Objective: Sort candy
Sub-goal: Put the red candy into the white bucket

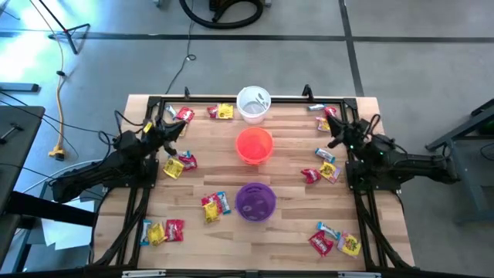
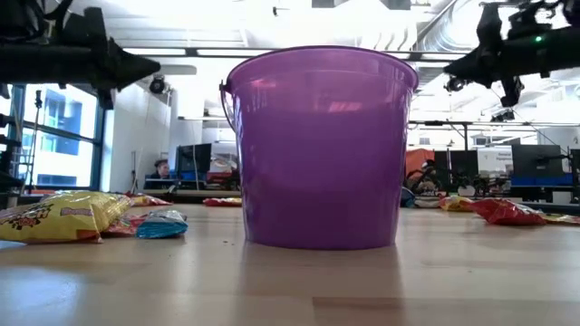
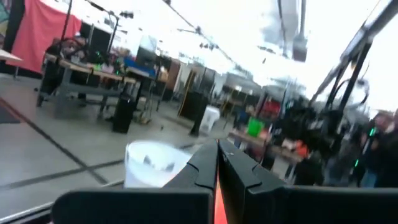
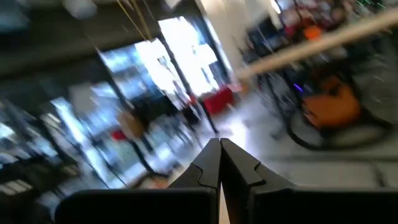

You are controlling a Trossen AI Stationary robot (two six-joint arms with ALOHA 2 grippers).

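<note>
Table (image 1: 285, 232) carries 3 cups in a centre line: white (image 1: 254, 104) at the far edge, orange (image 1: 254, 145), then purple (image 1: 255, 201) nearest. Left gripper (image 1: 176, 131) and right gripper (image 1: 334, 140) are raised at opposite sides, both clenched and empty. Candy (image 1: 215, 206) lies scattered in clusters around the cups, none held.

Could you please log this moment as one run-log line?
task: sort candy | left gripper: shut, empty, raised | right gripper: shut, empty, raised | cups: white, orange, purple
</note>
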